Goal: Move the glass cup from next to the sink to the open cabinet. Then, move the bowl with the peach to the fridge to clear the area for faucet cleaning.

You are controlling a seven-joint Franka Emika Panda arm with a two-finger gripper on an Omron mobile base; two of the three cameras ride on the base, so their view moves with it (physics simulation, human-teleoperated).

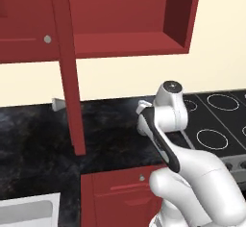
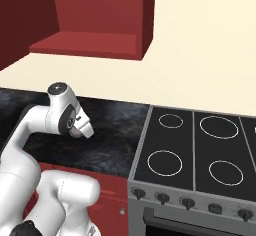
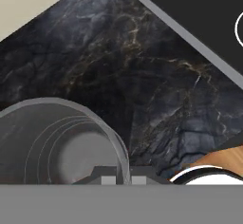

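In the hand view the glass cup (image 3: 61,142) is seen from above, clear with a round rim, at the lower left. Its wall runs between the two fingertips of my gripper (image 3: 123,179), which is shut on the rim. The cup hangs over the black marble counter (image 3: 118,66). My wrist (image 1: 168,106) is over the counter, left of the stove, and below the open cabinet (image 1: 178,14). A corner of the sink (image 1: 29,210) shows at the bottom left of the left base view. The bowl, peach, fridge and faucet are out of view.
The cabinet's open red door (image 1: 72,77) hangs edge-on down to the counter, left of the arm. A black stove (image 2: 195,150) with ring burners lies to the right. A small pale grey thing (image 1: 57,104) sits at the counter's back, behind the door.
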